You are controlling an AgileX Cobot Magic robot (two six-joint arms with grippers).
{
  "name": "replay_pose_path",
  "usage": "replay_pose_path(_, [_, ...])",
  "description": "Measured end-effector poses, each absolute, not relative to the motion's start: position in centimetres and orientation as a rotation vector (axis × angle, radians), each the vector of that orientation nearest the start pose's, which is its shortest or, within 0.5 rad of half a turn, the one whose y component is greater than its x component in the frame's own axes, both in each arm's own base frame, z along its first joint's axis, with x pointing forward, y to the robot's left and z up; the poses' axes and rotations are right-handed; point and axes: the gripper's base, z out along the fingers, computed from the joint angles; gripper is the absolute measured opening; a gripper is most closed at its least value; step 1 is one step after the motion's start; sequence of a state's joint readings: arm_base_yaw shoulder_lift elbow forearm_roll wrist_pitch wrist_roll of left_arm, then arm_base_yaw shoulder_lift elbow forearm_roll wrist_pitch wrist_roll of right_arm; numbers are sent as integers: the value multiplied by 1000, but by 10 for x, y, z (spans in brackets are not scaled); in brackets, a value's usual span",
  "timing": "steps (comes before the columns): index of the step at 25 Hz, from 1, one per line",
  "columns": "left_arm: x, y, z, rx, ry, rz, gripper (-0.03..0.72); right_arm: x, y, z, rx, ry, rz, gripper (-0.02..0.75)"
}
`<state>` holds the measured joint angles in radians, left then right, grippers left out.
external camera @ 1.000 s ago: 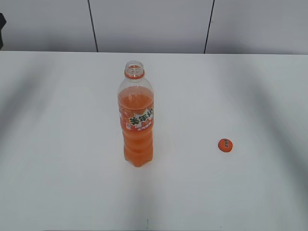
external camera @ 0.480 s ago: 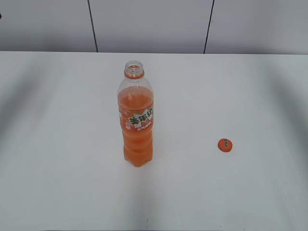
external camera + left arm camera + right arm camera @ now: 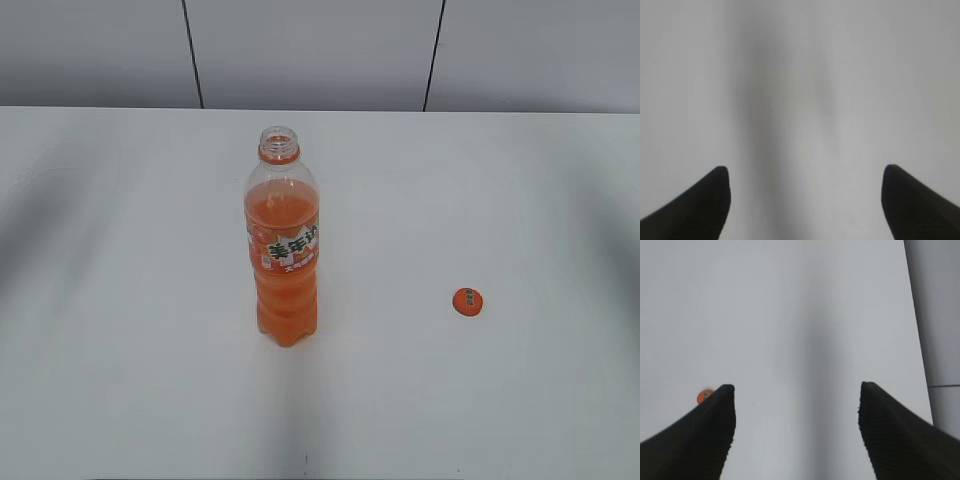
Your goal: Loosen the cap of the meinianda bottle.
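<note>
The meinianda bottle (image 3: 286, 240) is seen standing upright on the white table (image 3: 120, 300), its neck uncovered and open at the top. Orange drink is held in it up to the shoulder, just above the green-white-orange label. The cap (image 3: 468, 301) is found lying flat on the table, well apart from the bottle, to its right and level with its base. The left gripper (image 3: 805, 200) is shown with its jaws spread wide over bare table, nothing between them. The right gripper (image 3: 796, 425) is likewise held wide apart and empty.
</note>
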<state>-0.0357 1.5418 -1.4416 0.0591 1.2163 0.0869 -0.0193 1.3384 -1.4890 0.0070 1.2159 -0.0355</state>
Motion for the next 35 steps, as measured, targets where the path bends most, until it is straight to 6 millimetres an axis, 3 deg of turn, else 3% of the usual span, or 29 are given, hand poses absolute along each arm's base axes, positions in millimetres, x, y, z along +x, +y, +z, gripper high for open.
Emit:
replay_pose_path(8, [242,-4,317,192,2759,89,562,185,-3,378,-22,2595,-13,574])
replay_pose_path(17, [165,-1,298,163,2694,84,562,120,-2,345,-19,2572,-11,574])
replay_pose_path(22, [119,0,284,140,2635,73,562,94,-1,325,-18,2563,-11,574])
replay_pose_path(26, [93,1,278,127,2594,70,562,77,-1,302,-18,2576,-9,574])
replay_pose_path(35, [61,-2,276,72,2465,-6,562,49,0,274,-18,2545,-12,574])
